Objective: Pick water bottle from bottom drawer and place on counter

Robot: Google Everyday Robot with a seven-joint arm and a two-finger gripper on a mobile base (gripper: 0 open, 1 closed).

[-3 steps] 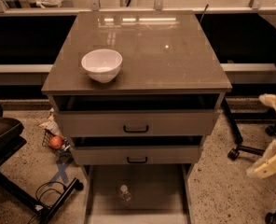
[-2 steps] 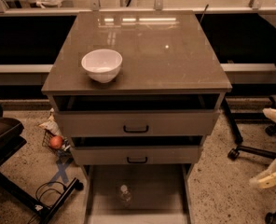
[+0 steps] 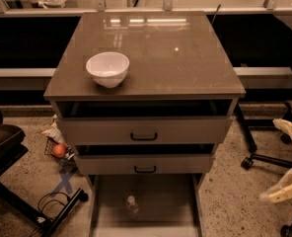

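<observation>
The water bottle (image 3: 132, 205), small and clear with a white cap, stands upright on the floor of the open bottom drawer (image 3: 165, 206), near its middle front. The counter (image 3: 170, 53) is the glossy grey-brown top of the cabinet and carries a white bowl (image 3: 108, 69) at its left front. My gripper (image 3: 285, 159) is at the right edge of the view, beside the cabinet and well right of the bottle, at about the height of the counter. Its two cream fingers (image 3: 287, 127) are spread apart and hold nothing.
Two upper drawers with black handles (image 3: 144, 136) stand slightly pulled out above the bottom drawer. A black chair base (image 3: 257, 159) with casters is on the floor to the right. On the left floor are a small orange ball (image 3: 59, 150), litter, cables and a dark frame (image 3: 18, 191).
My gripper has sunk a little lower at the right edge of the view. The bottle, bowl and drawers have not moved.
</observation>
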